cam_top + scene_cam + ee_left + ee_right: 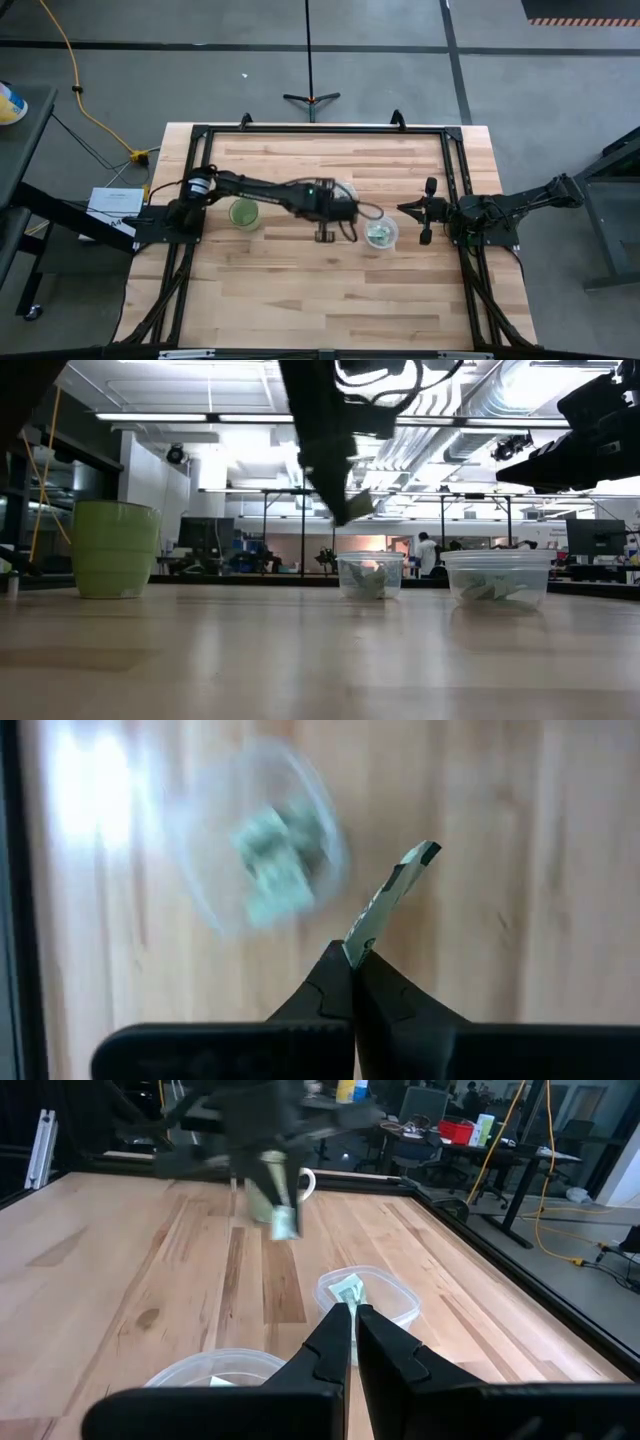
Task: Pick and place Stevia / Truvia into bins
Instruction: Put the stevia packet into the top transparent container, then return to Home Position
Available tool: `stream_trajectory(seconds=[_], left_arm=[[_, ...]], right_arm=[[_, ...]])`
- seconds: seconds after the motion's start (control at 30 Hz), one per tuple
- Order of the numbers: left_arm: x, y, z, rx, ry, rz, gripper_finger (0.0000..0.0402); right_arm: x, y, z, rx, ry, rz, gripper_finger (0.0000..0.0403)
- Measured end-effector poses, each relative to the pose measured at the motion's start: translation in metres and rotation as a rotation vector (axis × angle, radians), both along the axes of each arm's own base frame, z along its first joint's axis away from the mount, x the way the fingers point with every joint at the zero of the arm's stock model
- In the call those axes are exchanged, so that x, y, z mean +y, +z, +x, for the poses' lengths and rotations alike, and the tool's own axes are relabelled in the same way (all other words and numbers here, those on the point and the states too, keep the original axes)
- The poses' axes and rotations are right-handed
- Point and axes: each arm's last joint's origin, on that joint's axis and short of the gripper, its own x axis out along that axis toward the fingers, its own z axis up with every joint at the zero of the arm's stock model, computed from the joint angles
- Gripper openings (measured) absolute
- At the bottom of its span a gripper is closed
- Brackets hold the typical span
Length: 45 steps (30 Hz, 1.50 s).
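packet in grip: one Stevia / Truvia packet (388, 900), pale green and white, pinched by one end, rest sticking out past the fingertips; up in the air above the bench, clear of both bins in the low view (358, 503)
left jaws: clenched on that packet; left gripper (353, 960) out over mid-bench, between green cup and bins in the high view (325, 232)
other packets: several lying inside the bins, pale green and white, crinkled; one showing in the farther bin from the right wrist view (349, 1290)
bins: two clear tubs on the bench, standing close together; in the low view one near centre (370, 576), one to its right (497, 578); both with packets inside; in the high view only one clear, just beside the left gripper; other one mostly hidden under the arm
left wrist view: one bin blurred below the gripper, packets inside (265, 855)
right jaws: clenched, nothing between them; right gripper (354, 1330) hanging at the bench's right side, pointing toward the bins; in the high view (425, 210)
green cup: solid green, upright, on the bench's left part (243, 213); well apart from the bins; contents not visible
bench: light wood planks, dark frame round the edge (300, 290)
room behind: person standing far off beyond the bench, low view (427, 553)
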Motion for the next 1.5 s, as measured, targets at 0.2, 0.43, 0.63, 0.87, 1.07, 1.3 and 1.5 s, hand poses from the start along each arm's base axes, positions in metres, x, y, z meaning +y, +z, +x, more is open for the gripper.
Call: stream_trajectory(seconds=[0.2,0.43,0.63,0.87,1.07,1.3,1.5], left_arm=[[0.038,-0.007,0.014,-0.049,-0.012,0.022,0.0026],[0.072,-0.004,0.017,-0.12,0.017,-0.095,0.0032],[0.084,-0.01,0.017,-0.112,0.033,-0.12,0.0086],[0.081,-0.006,0.021,-0.143,-0.045,-0.143,0.0137],[0.086,0.011,0.014,-0.189,-0.037,-0.194,0.0155],[0.081,0.036,-0.003,-0.215,-0.029,-0.235,0.0137],[0.062,0.044,-0.032,-0.312,-0.045,-0.236,0.0115]], right_arm=[[0.0,0.0,0.0,0.002,0.001,0.0,0.0012],[0.0,0.0,0.0,0.002,0.001,-0.001,0.0012],[0.0,0.0,0.0,0.003,0.002,0.0,0.0012],[0.0,0.0,0.0,0.004,0.003,-0.001,0.0012],[0.0,0.0,0.0,0.004,0.003,-0.001,0.0012],[0.0,-0.001,0.0,0.003,0.005,0.008,0.0012],[0.0,-0.001,0.0,0.002,0.008,0.026,0.0012]])
